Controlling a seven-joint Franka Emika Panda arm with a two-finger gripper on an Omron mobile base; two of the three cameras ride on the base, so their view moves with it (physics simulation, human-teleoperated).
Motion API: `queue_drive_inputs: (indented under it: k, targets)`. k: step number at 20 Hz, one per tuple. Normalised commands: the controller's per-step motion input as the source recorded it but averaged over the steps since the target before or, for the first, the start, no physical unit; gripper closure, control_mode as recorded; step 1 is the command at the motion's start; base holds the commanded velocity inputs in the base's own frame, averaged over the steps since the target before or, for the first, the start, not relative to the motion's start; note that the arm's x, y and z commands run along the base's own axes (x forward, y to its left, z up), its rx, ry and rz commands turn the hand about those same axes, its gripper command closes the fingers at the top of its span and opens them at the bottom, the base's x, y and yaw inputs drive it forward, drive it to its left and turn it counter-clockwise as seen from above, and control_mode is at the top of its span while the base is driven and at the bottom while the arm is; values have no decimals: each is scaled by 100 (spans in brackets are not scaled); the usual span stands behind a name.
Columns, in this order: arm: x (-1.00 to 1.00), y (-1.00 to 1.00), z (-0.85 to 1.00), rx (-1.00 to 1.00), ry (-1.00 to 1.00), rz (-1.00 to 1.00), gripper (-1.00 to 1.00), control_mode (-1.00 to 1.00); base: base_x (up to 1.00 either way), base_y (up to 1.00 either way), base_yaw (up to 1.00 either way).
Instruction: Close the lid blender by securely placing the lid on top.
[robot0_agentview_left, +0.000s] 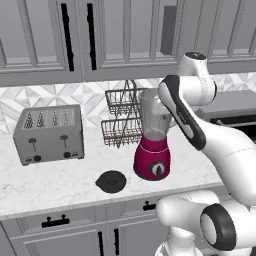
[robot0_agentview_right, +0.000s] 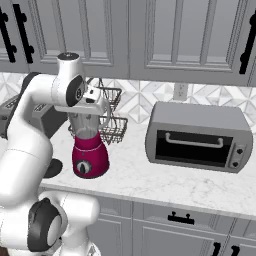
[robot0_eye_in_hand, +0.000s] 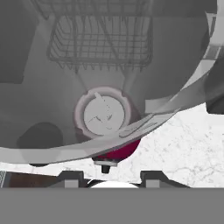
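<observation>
On the counter, the lid (robot0_agentview_left: 112, 181) lies left of the blender (robot0_agentview_left: 152, 150), whose open jar holds nothing, while the gripper (robot0_eye_in_hand: 105, 178) hovers above, fingers apart, empty.

Rendered home kitchen: marble counter (robot0_agentview_left: 55, 182), grey cabinets (robot0_agentview_right: 190, 40), toaster (robot0_agentview_left: 49, 134), toaster oven (robot0_agentview_right: 199, 136), blender (robot0_agentview_left: 153, 142).
</observation>
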Motion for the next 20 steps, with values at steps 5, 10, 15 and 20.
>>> queue_drive_inputs:
  k: [5, 10, 15, 20]
  targets:
    - [-16, 22, -6, -1, -1, 0, -100, -100, 0, 0, 0]
    - [-36, 71, -27, -5, -11, 0, -100, -100, 0, 0, 0]
    - [-17, 65, -21, -2, -6, 0, -100, -100, 0, 0, 0]
    - [-7, 58, -37, 0, 1, -1, -100, -100, 0, 0, 0]
